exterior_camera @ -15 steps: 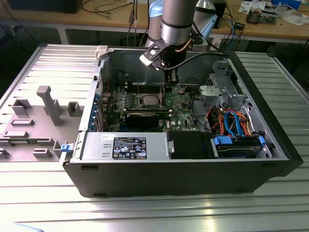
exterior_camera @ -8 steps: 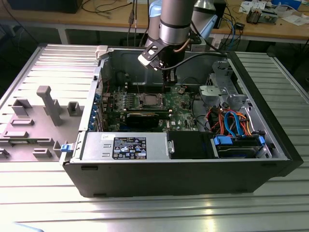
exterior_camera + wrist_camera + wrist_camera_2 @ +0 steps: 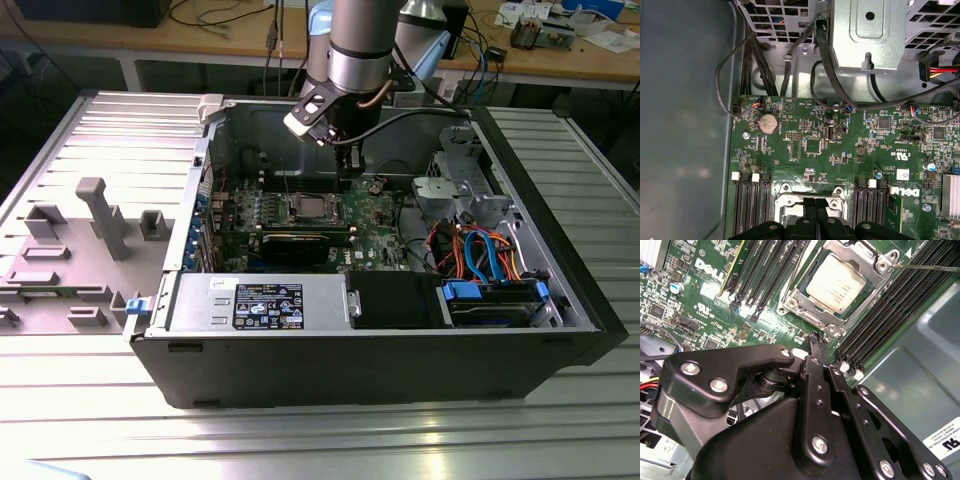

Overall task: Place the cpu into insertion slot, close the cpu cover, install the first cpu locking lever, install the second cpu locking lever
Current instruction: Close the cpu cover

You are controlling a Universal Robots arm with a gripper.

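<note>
One cpu (image 3: 836, 281) under one closed cpu cover (image 3: 799, 290); fingers (image 3: 815, 360) closed together, holding nothing, at the cpu's 1 o'clock in the exterior view.

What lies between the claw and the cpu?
In the second wrist view, the silver edge of the cpu cover and a strip of green motherboard lie between the claw and the cpu, nothing else.

A black rectangular label (image 3: 268, 306) with small white print stands on the grey metal power supply box (image 3: 195, 300), at about 7 o'clock from the square silver-rimmed insertion slot (image 3: 305, 208) in the exterior view. Its lines are too small to read. In the second wrist view, a white logo word (image 3: 710, 267) stands on the green motherboard (image 3: 700, 320). A white sticker (image 3: 945, 437) with black marks stands on the grey-green case wall (image 3: 920, 365).
</note>
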